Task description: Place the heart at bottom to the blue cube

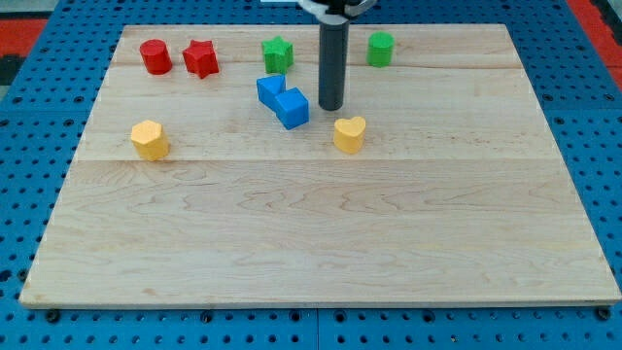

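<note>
No writing shows. My tip (331, 106) stands upper centre, just right of the blue cube (292, 107), above the heart (350, 134); no pincer. The table's (321, 253) lower half lies open.

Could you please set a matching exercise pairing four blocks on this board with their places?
Blocks:
1. red cylinder
2. yellow heart
3. green star
4. blue cube

Places:
A. just left of my tip
B. below and right of my tip
C. the view's top left
D. top edge, left of the rod

Pairs: 1-C, 2-B, 3-D, 4-A
</note>
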Controlling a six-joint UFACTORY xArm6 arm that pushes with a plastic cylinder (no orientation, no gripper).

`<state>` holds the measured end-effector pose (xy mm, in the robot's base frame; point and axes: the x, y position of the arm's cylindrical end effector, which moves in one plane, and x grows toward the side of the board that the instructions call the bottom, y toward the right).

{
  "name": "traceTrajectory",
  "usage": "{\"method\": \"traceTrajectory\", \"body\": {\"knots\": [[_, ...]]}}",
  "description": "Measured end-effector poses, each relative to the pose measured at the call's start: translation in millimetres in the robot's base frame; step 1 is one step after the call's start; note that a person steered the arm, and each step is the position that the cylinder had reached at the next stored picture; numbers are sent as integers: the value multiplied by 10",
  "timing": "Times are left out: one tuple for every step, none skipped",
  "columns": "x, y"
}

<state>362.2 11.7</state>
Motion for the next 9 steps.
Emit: {"method": "traceTrajectory", "body": {"knots": [[148, -178], [222, -252], [152, -162], [60, 8], [50, 614], [255, 878], [544, 759], [609, 349], [473, 619]]}}
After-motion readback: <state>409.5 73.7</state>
